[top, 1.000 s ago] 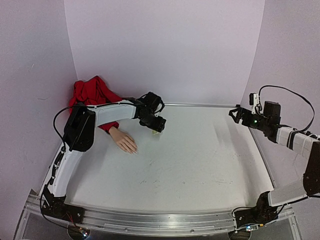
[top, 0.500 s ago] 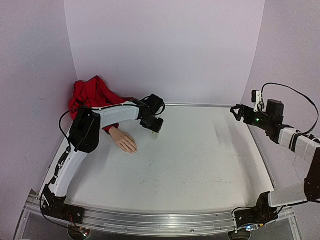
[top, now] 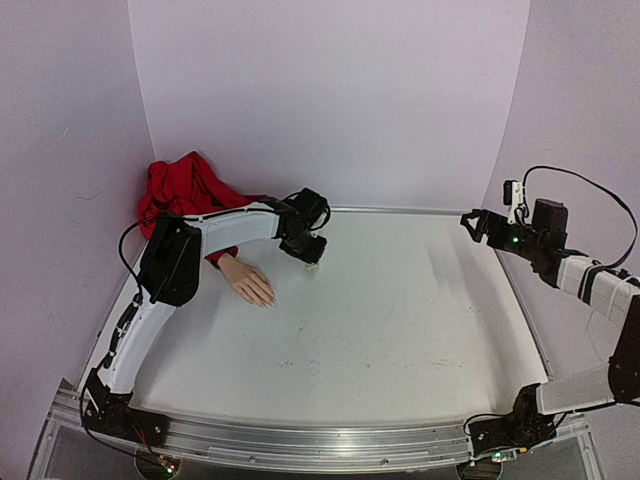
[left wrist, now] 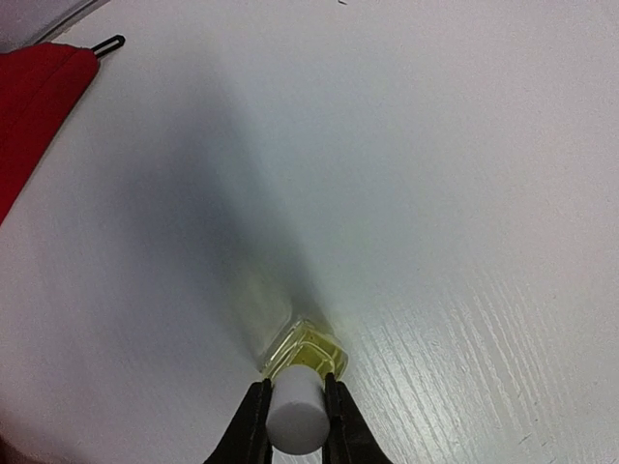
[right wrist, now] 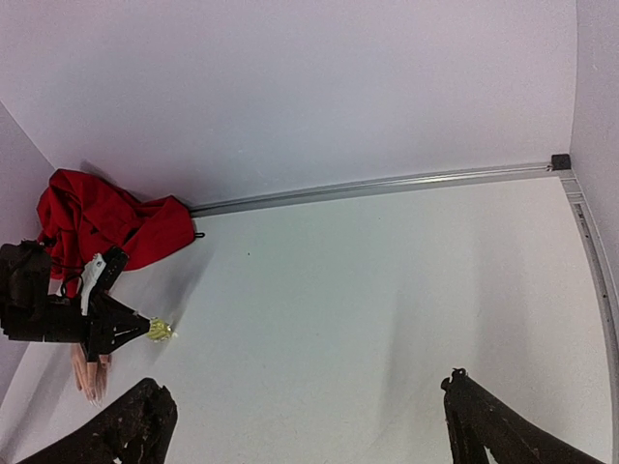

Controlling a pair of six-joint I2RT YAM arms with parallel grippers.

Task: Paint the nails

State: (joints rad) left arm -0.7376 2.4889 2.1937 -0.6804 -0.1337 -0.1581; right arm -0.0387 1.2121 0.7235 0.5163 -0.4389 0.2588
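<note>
Two jaws of the left gripper (left wrist: pixel 295 387) pinch the white cap (left wrist: pixel 295 423) of a yellowish bottle (left wrist: pixel 308 350) standing on the table (left wrist: pixel 455 193). The right gripper (right wrist: pixel 304 380) hangs wide open, empty.

Pale lilac walls (top: pixel 330 100), white table (top: pixel 400 320), metal rim (top: pixel 400 210)

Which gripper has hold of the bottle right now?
The left gripper, shut on the white cap of the small yellowish bottle near the mannequin hand; the right gripper is open and empty.
</note>
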